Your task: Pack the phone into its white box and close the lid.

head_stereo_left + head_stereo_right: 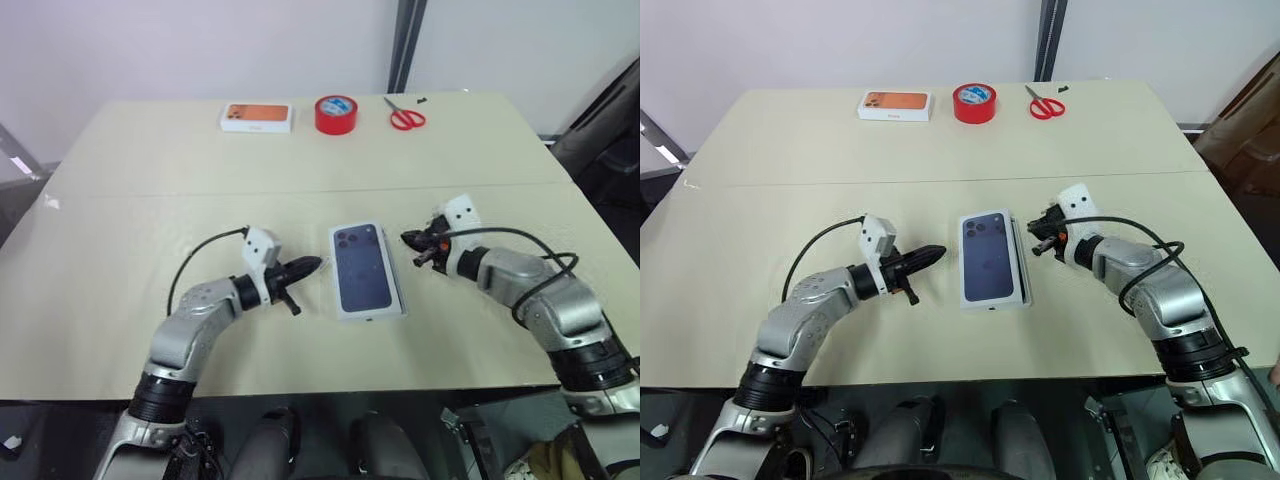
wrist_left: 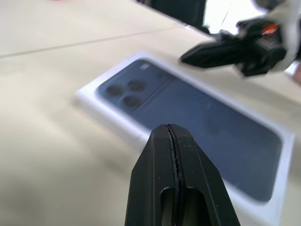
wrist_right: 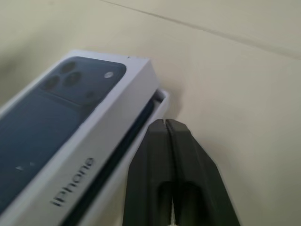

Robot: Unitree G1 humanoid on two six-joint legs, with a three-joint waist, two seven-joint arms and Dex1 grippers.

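The lid (image 1: 364,268), white with a dark blue phone printed on top, lies on the white box in the middle of the table. It sits slightly askew, so the box's rim (image 3: 162,99) sticks out on the side toward my right gripper. A dark gap shows between lid and rim. The phone is hidden under the lid. My left gripper (image 1: 310,266) is shut and empty, pointing at the lid's left side, a short way off. My right gripper (image 1: 408,240) is also shut and empty, its tip close to the exposed rim at the lid's right far corner.
Along the far edge of the table stand a white carton with an orange phone picture (image 1: 256,117), a red tape roll (image 1: 336,113) and red scissors (image 1: 405,118). A seam crosses the tan tabletop (image 1: 120,230) behind the box.
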